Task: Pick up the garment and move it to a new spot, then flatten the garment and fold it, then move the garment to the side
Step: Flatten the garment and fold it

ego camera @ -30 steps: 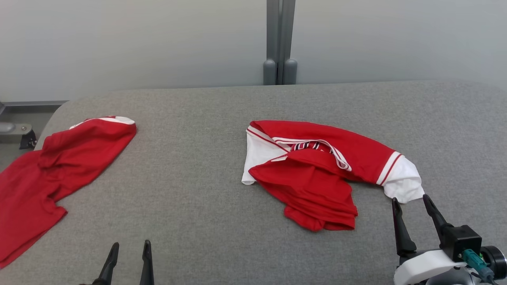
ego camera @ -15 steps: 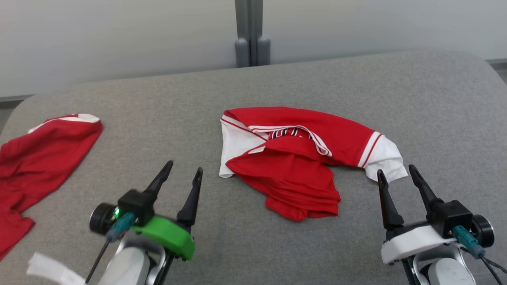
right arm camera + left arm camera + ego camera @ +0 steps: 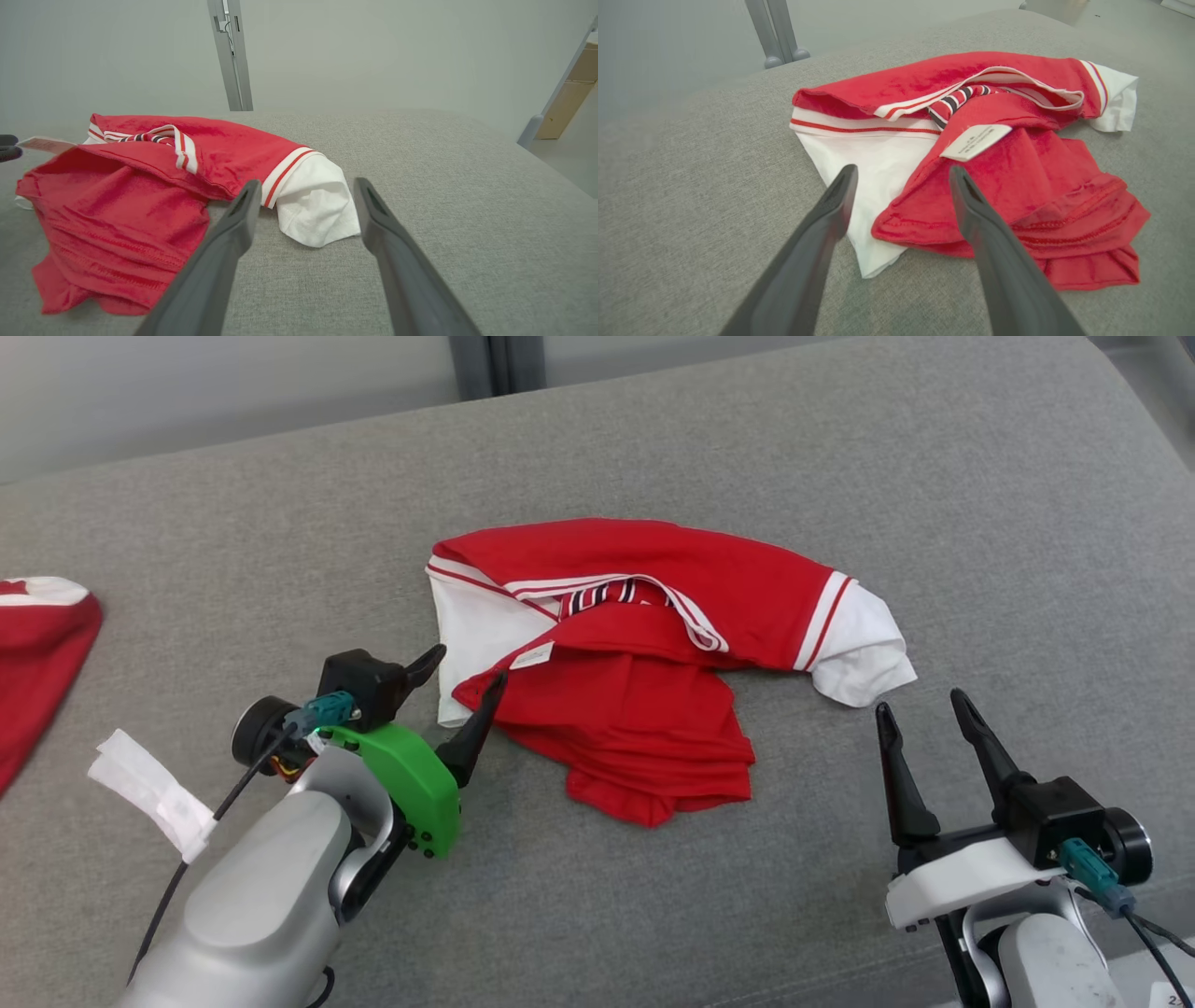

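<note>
The garment (image 3: 644, 653) is a red shirt with white sleeves and a striped collar, lying crumpled in the middle of the grey padded table (image 3: 840, 476). My left gripper (image 3: 469, 667) is open at the garment's left side, its fingers straddling the white sleeve and the red folded edge. In the left wrist view the gripper (image 3: 902, 170) hangs just above the garment (image 3: 1017, 186), near a white label (image 3: 976, 141). My right gripper (image 3: 920, 703) is open a little short of the right white sleeve (image 3: 864, 649), with nothing between its fingers. The right wrist view shows this gripper (image 3: 307, 183) in front of that sleeve (image 3: 317, 210).
A second red garment (image 3: 37, 653) lies at the table's left edge. A grey post (image 3: 495, 359) stands behind the table. The table's rounded corner is at the upper right, with a cardboard box (image 3: 567, 79) beyond it. Bare grey surface lies in front of the garment.
The camera has tilted down and turned right. My left arm has come forward to the garment's left sleeve. The right gripper stays open near the right sleeve.
</note>
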Tool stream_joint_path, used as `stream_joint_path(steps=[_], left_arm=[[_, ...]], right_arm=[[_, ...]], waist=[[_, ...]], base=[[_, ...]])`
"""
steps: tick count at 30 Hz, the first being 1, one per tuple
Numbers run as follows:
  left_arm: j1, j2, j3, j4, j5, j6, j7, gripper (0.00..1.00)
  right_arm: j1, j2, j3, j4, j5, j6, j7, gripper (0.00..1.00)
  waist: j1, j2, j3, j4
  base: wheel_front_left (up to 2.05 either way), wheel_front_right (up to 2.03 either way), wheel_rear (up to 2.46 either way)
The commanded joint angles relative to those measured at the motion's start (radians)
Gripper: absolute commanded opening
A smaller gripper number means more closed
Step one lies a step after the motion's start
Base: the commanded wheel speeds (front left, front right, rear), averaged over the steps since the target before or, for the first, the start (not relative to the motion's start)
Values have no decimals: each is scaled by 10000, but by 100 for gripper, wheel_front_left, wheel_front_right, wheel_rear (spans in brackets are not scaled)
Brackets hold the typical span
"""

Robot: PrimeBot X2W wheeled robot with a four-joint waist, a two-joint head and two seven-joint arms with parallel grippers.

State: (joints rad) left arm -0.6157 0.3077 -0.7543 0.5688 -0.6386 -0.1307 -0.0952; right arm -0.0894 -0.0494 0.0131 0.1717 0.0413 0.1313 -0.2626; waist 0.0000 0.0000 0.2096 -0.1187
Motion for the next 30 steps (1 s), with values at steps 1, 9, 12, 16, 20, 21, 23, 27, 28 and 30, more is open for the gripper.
stream_joint_path(steps=[1,9,12,16,20,21,23,27,28,30], left_arm=[[-255,147,-241,151,-307,5,-128,100],[-745,423,-1405,961,-1266,4,-607,97],[-925,463,-1755,1186,-1538,4,-780,90],[-1076,486,-2134,1437,-1955,4,-943,42],[-1154,512,-2552,1606,-2274,4,-1108,16],[-1163,517,-2651,1634,-2351,4,-1121,10],[-1187,529,-2806,1672,-2554,4,-1205,0],[-1338,648,-2813,1577,-2924,4,-1424,0],[-1417,732,-2776,1557,-2974,4,-1476,0],[-1626,914,-2618,1628,-2986,4,-1558,0]], right_arm=[[-152,-20,3,-29,34,-10,-35,100],[-292,-18,122,11,171,-10,-33,100],[-346,-18,168,20,174,-10,-35,100],[-351,-20,177,54,167,-10,-35,100],[-303,-20,131,68,175,-10,-35,100],[-280,-20,120,73,176,-10,-35,100],[-227,-20,92,98,188,-10,-35,100],[-137,-20,42,142,223,-10,-35,100],[-107,-20,29,152,234,-10,-35,100],[-42,-20,30,175,245,-10,-35,100]], waist=[[0,0,261,-263],[0,0,406,-363],[0,0,461,-384],[0,0,475,-436],[0,0,452,-448],[0,0,431,-446],[0,0,375,-437],[0,0,201,-382],[0,0,148,-360],[0,0,43,-328]], base=[[0,0,0],[0,0,0],[0,0,0],[0,0,0],[0,0,0],[0,0,0],[0,0,0],[0,0,0],[0,0,0],[0,0,0]])
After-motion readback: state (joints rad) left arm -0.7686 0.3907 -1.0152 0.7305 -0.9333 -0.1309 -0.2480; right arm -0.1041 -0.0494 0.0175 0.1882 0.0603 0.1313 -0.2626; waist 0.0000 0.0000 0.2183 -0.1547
